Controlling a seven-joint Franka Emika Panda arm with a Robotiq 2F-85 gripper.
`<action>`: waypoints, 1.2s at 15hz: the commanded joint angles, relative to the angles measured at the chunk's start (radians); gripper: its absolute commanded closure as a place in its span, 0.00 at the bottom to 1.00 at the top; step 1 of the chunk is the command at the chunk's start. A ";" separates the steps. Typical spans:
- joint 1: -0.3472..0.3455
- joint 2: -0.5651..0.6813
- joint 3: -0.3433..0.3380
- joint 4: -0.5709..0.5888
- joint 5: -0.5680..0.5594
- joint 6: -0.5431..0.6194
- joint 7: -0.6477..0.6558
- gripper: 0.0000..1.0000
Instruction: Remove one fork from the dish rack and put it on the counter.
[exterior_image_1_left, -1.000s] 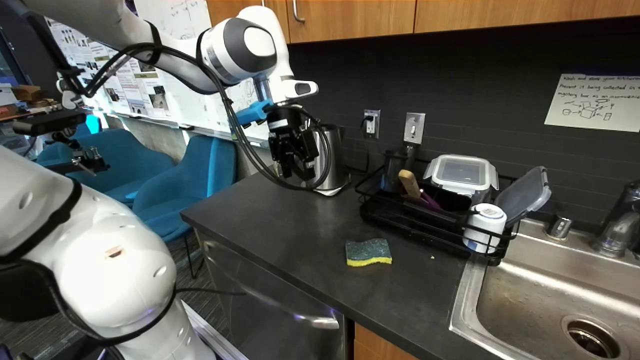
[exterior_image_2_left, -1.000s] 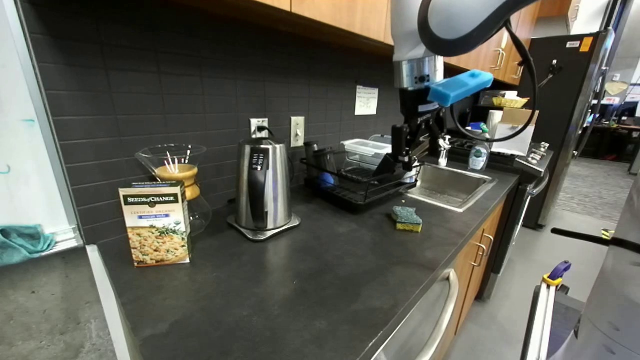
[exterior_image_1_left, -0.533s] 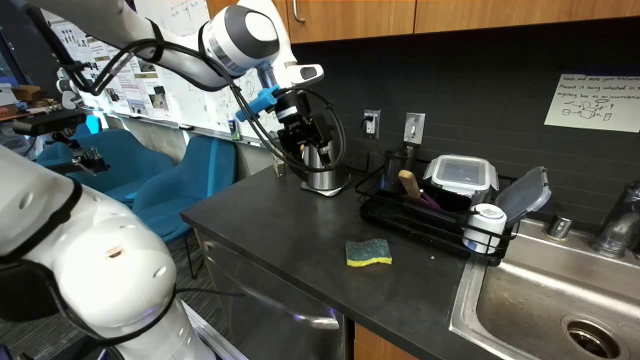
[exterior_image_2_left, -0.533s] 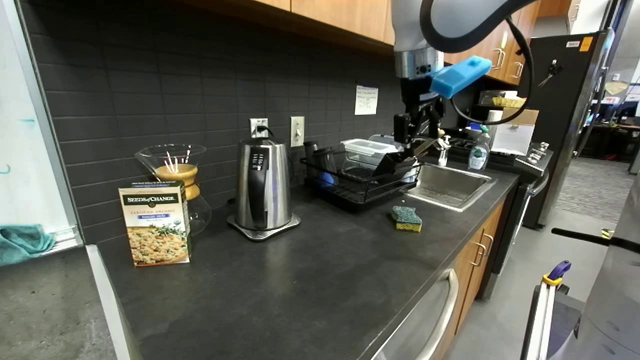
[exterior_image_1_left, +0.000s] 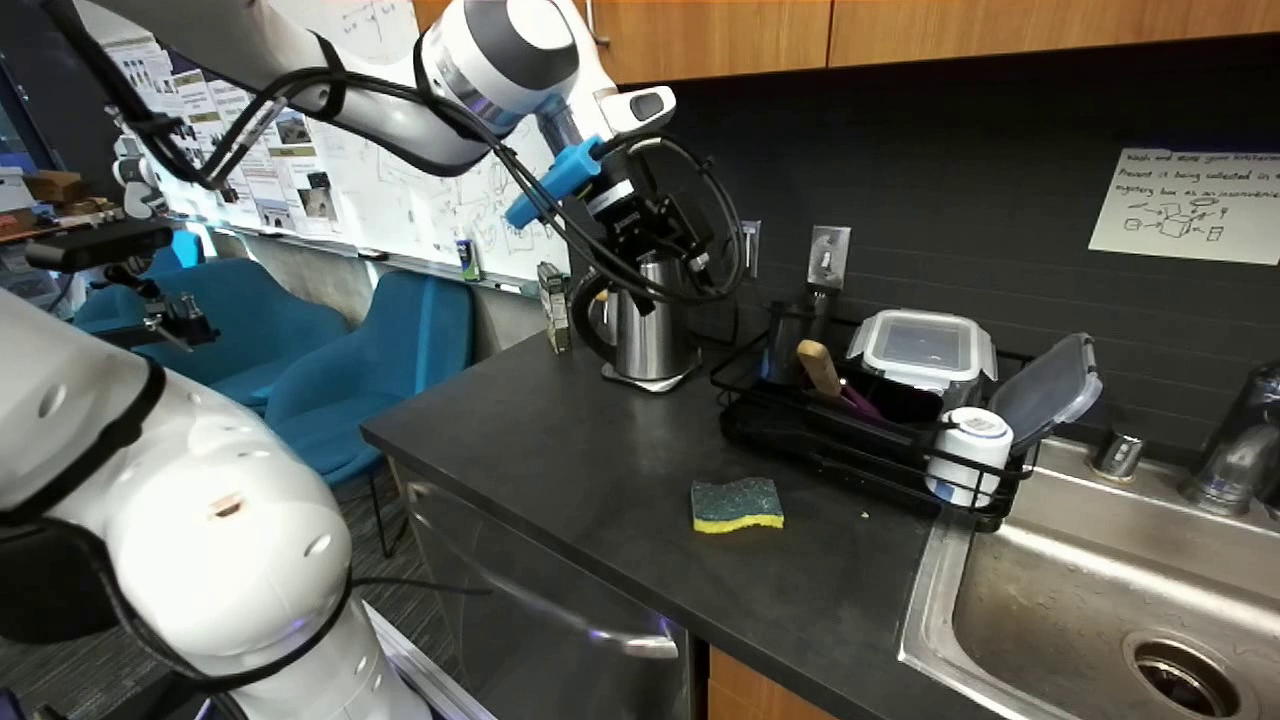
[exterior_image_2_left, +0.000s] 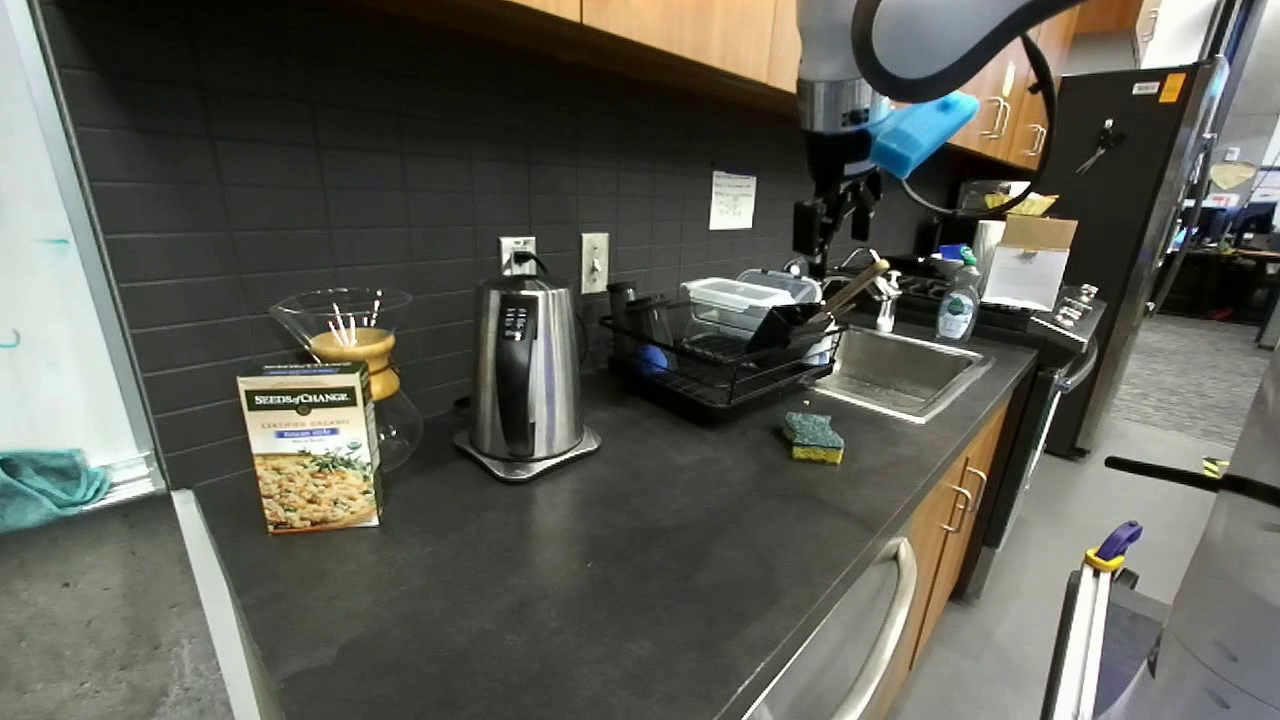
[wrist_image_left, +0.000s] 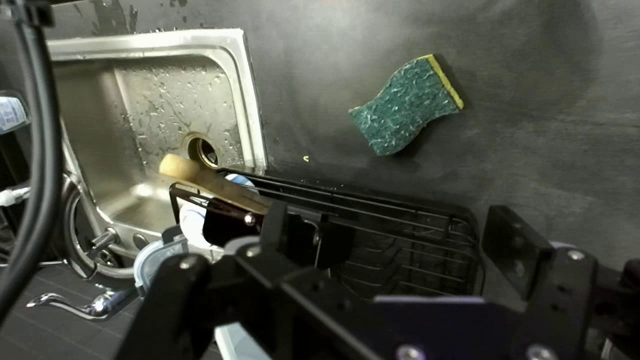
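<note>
As seen in wrist view, got gripper (wrist_image_left: 400, 232) spread wide, rack (wrist_image_left: 415, 245) below through the gap at lower centre of frame, counter (wrist_image_left: 535, 130) upper right.

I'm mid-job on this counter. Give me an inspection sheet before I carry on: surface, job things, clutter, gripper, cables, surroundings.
Surface: dark counter, with wet-looking marks beside the sink in the wrist view.
Dish rack: holds a lidded box, a wooden-handled utensil and a white vessel, among others.
Fork: nothing seen; the rack's inside is partly hidden.
Clutter: a green-and-yellow sponge on the counter, apart from the rack; a yellow speck nearer the sink.
Gripper: open, raised above the counter, nothing seen held.
Cables: black cables cross the wrist view's left side; no snag seen.
Surroundings: a steel kettle and a food box stand on the counter.
</note>
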 joint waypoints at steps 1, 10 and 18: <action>-0.014 0.049 -0.033 0.056 -0.033 0.042 -0.077 0.00; -0.032 0.175 -0.086 0.149 -0.050 0.048 -0.210 0.00; -0.037 0.264 -0.112 0.142 -0.102 0.051 -0.204 0.00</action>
